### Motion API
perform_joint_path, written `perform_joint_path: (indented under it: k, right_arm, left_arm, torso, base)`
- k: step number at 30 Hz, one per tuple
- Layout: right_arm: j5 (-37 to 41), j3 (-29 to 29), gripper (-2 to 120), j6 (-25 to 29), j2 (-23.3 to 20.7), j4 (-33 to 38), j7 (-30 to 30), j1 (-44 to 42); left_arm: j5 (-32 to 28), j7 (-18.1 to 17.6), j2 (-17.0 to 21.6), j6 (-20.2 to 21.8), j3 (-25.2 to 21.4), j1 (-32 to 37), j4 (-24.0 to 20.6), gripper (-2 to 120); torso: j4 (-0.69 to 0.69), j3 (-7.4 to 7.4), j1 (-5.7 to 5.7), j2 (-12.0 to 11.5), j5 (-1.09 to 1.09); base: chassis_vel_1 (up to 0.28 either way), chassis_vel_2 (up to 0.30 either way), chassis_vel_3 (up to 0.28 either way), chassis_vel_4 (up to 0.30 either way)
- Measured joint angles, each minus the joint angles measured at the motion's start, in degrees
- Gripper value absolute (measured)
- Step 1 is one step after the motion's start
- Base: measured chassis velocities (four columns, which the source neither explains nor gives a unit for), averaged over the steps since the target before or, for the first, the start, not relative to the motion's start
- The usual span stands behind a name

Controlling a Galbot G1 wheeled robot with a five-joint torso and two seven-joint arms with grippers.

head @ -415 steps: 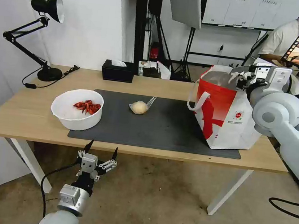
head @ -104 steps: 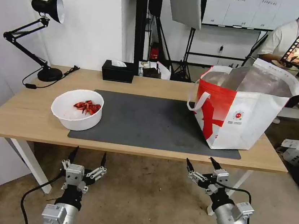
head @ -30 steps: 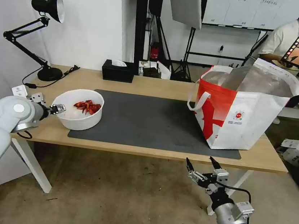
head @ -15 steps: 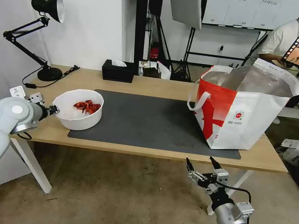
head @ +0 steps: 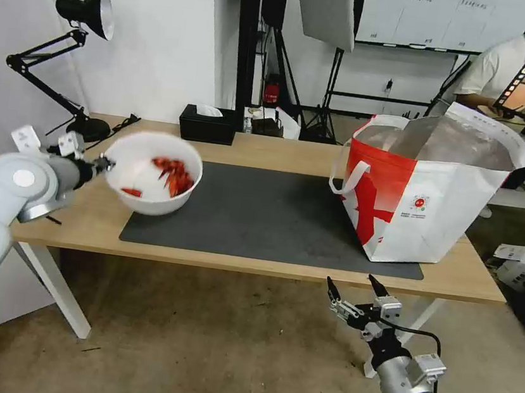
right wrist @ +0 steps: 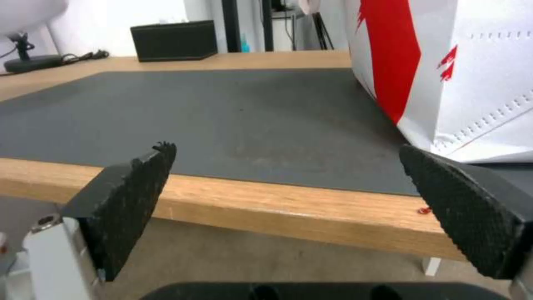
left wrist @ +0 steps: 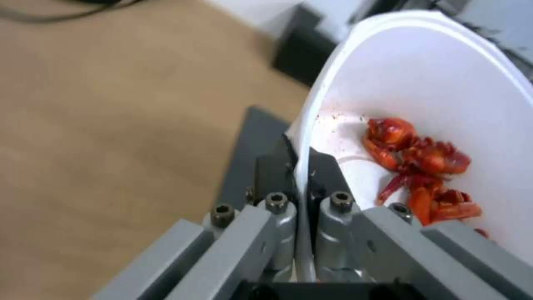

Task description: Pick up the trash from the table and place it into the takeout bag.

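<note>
White plastic is pinched between the two pads of the left gripper (left wrist: 300, 166), which clamps the near-left rim of the white bowl (head: 152, 172), one pad inside the wall and one outside. Half a second ago the bowl sat on the bench at the left end of the dark mat; now it is off the surface, carried above the mat's left corner region and tipped, so the lift has begun and the last visible piece of trash is in hand. With the clear bag and its beige lump already gone from the mat, what I judge remains is the carry across to the takeout bag (head: 425, 197), which stands open on the right end of the mat (head: 273, 214). The bowl is round, so it has no long axis to speak of; its mouth faces up and leans toward the bench's right end, away from the gripper, and the red scraps (head: 174, 176) have slid to that lower far side, with one scrap apart nearer the gripper. A rim pinch on a tilted bowl could spill, in my view. The right gripper (head: 358, 291) is held spread wide in front of the bench's front edge, idle.
</note>
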Motion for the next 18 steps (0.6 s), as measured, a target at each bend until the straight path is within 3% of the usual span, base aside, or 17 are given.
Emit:
perform_joint_path:
  k: [6, 8, 9, 11, 12, 14, 15, 18]
  right_arm:
    - [0.0, 0.0, 100, 0.0, 0.0, 0.0, 0.0, 0.0]
    - [0.0, 0.0, 100, 0.0, 0.0, 0.0, 0.0, 0.0]
    - [0.0, 0.0, 100, 0.0, 0.0, 0.0, 0.0, 0.0]
    - [0.0, 0.0, 100, 0.0, 0.0, 0.0, 0.0, 0.0]
    - [0.0, 0.0, 100, 0.0, 0.0, 0.0, 0.0, 0.0]
    - [0.0, 0.0, 100, 0.0, 0.0, 0.0, 0.0, 0.0]
    - [0.0, 0.0, 100, 0.0, 0.0, 0.0, 0.0, 0.0]
    - [0.0, 0.0, 100, 0.0, 0.0, 0.0, 0.0, 0.0]
  left_arm:
    - [1.3, 0.8, -0.3, -2.7, 8.0, -8.7, -1.6, 0]
    - [1.1, 0.6, -1.5, -3.3, 13.3, -15.5, -0.9, 0]
    - [1.1, 0.6, -1.5, -3.3, 13.3, -15.5, -0.9, 0]
    - [0.2, -0.4, -4.1, -3.5, 19.0, -22.9, 1.5, 0]
    - [0.2, -0.4, -4.1, -3.5, 19.0, -22.9, 1.5, 0]
    - [-0.2, -1.4, -8.2, -3.5, 24.7, -29.6, 4.6, 0]
    - [-0.2, -1.4, -8.2, -3.5, 24.7, -29.6, 4.6, 0]
    - [-0.4, -2.5, -14.8, -4.0, 31.5, -38.5, 8.7, 0]
  torso:
    - [0.01, 0.0, 0.0, 0.0, -0.01]
    - [0.0, 0.0, 0.0, 0.0, 0.0]
    - [0.0, 0.0, 0.0, 0.0, 0.0]
    - [0.0, 0.0, 0.0, 0.0, 0.0]
    - [0.0, 0.0, 0.0, 0.0, 0.0]
    - [0.0, 0.01, 0.0, 0.0, 0.0]
    - [0.0, 0.01, 0.0, 0.0, 0.0]
    - [-0.01, 0.01, 0.01, 0.0, 0.02]
  base:
    - [0.0, 0.0, 0.0, 0.0]
    - [0.0, 0.0, 0.0, 0.0]
    - [0.0, 0.0, 0.0, 0.0]
    - [0.0, 0.0, 0.0, 0.0]
    - [0.0, 0.0, 0.0, 0.0]
    - [0.0, 0.0, 0.0, 0.0]
    - [0.0, 0.0, 0.0, 0.0]
    - [0.0, 0.0, 0.0, 0.0]
